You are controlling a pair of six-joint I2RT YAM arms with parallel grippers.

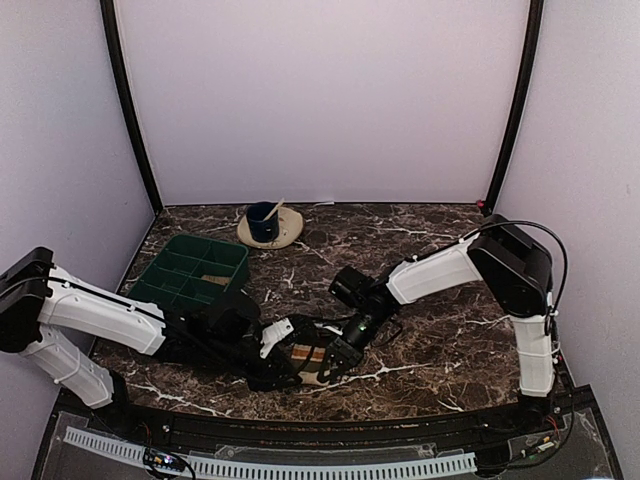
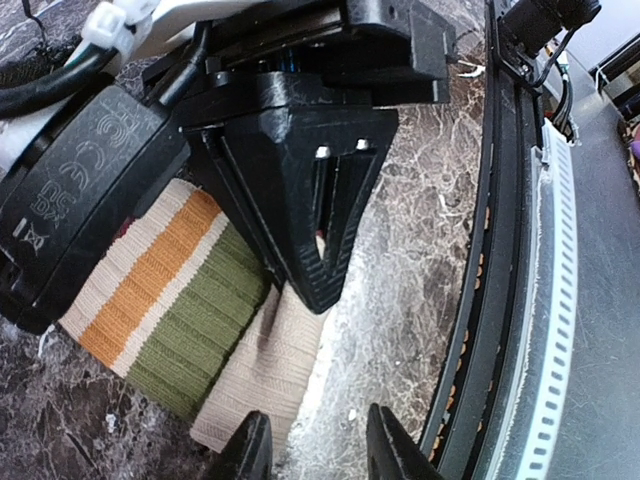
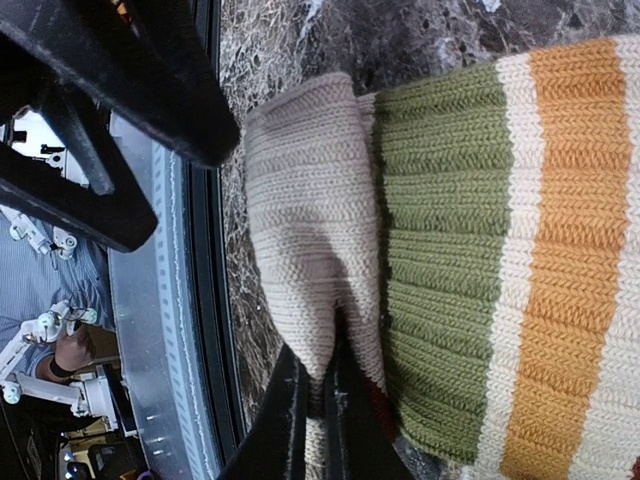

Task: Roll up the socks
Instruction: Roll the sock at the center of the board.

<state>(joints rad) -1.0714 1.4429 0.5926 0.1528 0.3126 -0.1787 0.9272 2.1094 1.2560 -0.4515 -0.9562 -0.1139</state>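
Note:
The striped sock (image 1: 308,357) lies near the table's front edge between both grippers. Its green and orange stripes show in the left wrist view (image 2: 170,300) and in the right wrist view (image 3: 450,250). A plain tan sock end (image 3: 300,220) lies folded beside the green stripe; it also shows in the left wrist view (image 2: 265,370). My right gripper (image 3: 318,425) is shut, pinching a fold of this tan fabric; its black tip shows in the left wrist view (image 2: 315,280). My left gripper (image 2: 320,455) is open just past the tan end, over bare marble.
The table's black front rail (image 2: 495,300) runs close beside the socks. A green compartment tray (image 1: 165,272) stands at the left. A tan plate with a blue cup (image 1: 265,222) and a stick sits at the back. The left gripper's fingers (image 3: 130,80) hang just past the sock's end.

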